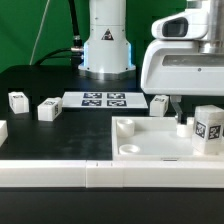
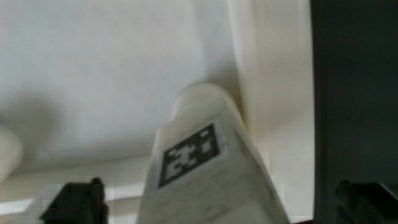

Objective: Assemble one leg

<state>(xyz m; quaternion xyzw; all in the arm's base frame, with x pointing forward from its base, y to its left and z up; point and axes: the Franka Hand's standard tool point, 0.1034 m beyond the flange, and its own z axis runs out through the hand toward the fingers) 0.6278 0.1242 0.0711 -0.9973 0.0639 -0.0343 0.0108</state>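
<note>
Claw: the robot's two-finger claw (image 1: 180, 113) hangs low over the big white square tray-like part (image 1: 150, 140), at the exterior view's right. I think it is there to grab or set a leg near a corner hole.
Claw state: in the wrist view, two dark fingertips (image 2: 75, 200) stand far apart, one on each side of a leg, and neither touches it. So the claw is spread wide and grips nothing.
Leg under the claw: a small white plastic block with a black-and-white square tag (image 2: 196, 155) stands between the fingertips, upright, in the white tray's corner. This may be the same block I see standing on the tray's right side (image 1: 208, 126). I cannot be sure.
Why it sits there: the tray has round corner holes (image 1: 128, 149), and I think a leg goes into one.
Other legs: three more small white blocks wait on the black bench (image 1: 60, 135). Two (image 1: 17, 101) (image 1: 48, 110) are well apart at the left. One (image 1: 159, 104) is just behind the tray.
Marker board: the thin flat white board with black tags (image 1: 104, 99) lies flat near the robot's base.
How the leg looks: short, blocky, smooth and white, much smaller than the tray.
</note>
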